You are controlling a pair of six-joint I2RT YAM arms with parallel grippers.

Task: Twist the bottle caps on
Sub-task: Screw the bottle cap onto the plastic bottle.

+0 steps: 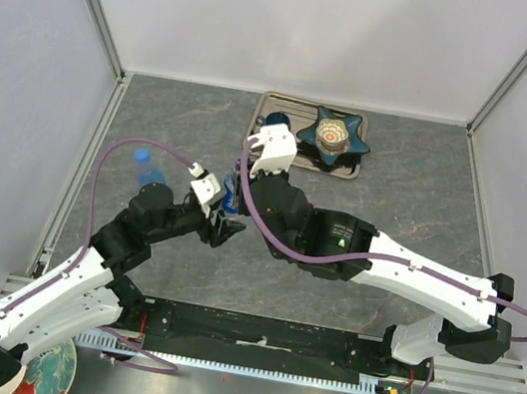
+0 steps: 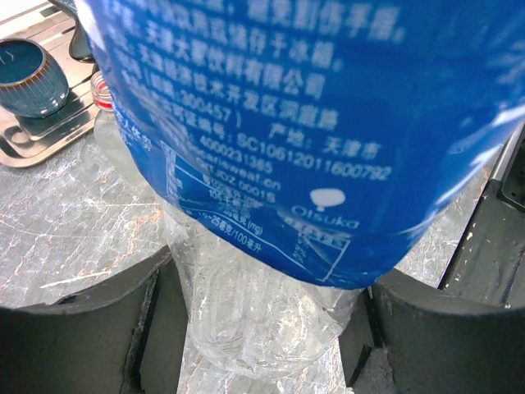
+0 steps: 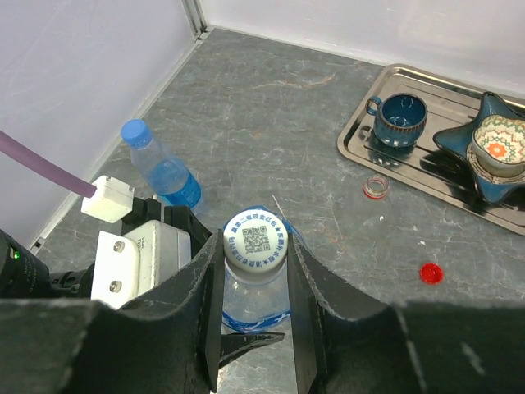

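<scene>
The right wrist view shows the caps. The white cap, printed with a square code, sits on the neck of the labelled bottle. The right gripper is closed on it, with one dark finger pressed against each side. This view also shows the red cap lying loose on the bench, between the held bottle and the tray. A small clear ring lies just beside the tray's near rim. Neither the red cap nor the ring appears in the top view, where the right arm covers that patch.

The left wrist view shows the bottle's blue label with white print, filling most of the frame. Below it, the clear ribbed body is clamped between the fingers of the left gripper, which stand fairly wide and touch the plastic on both sides.

In the top view the two arms meet near the middle of the bench, a little toward its left edge. The left arm reaches up and rightward from the near left corner. The right arm stretches across from the near right corner, with its wrist bent over the bottle top.

A second bottle with a blue cap on it stands apart, nearer the left edge. The tray sits at the middle of the far edge and holds a dark blue cup and a star-shaped dish, with a patterned bowl in the dish.
</scene>
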